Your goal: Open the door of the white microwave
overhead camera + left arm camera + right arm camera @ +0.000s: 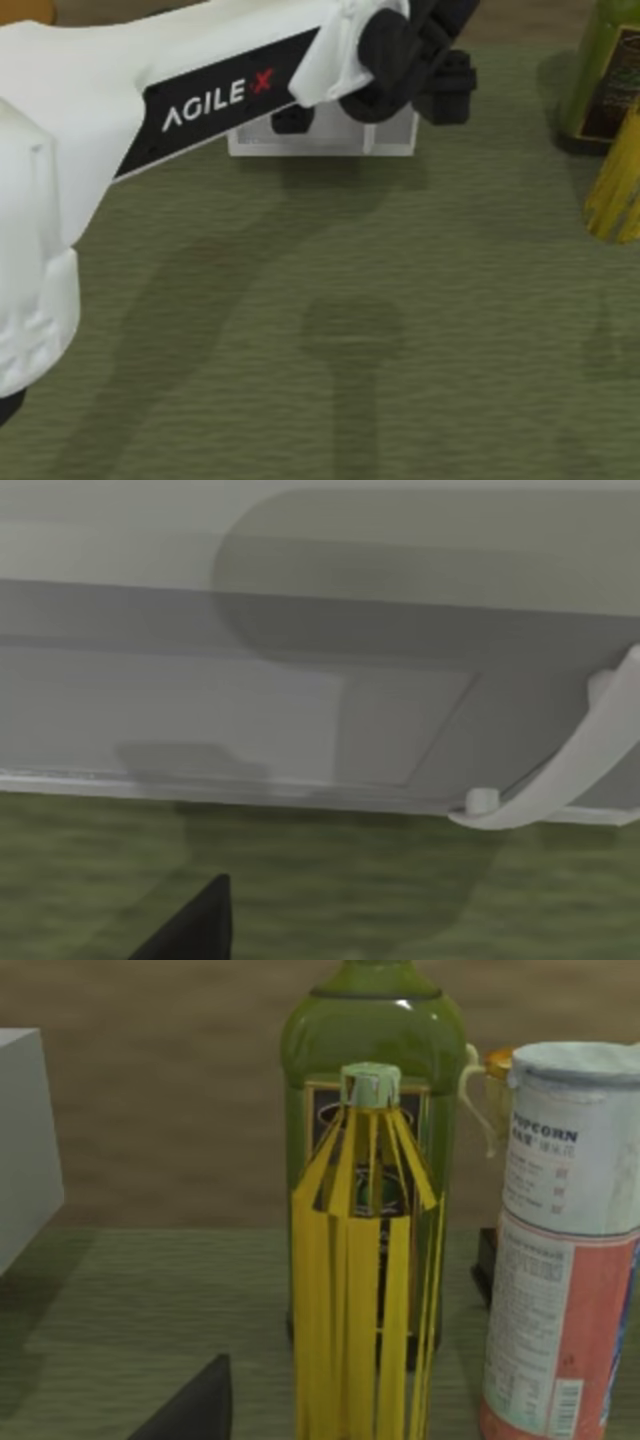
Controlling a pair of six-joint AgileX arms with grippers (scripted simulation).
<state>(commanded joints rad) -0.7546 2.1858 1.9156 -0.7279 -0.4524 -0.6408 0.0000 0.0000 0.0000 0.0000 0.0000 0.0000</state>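
The left gripper [400, 75], jaw state unclear, hung over the boxy white microwave [320, 135]; only the left wrist view showed its slim curved handle [560, 780].

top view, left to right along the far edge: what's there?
left arm → its tool over the white microwave → green bottle → yellow whisk-like object. The right arm is not in view.

The boxy white microwave [322, 135] sits at the table's far edge, mostly under my left arm [150, 110]. Over right: tall green glass bottle [600, 75], with a yellow slatted thing [615, 190] in front.
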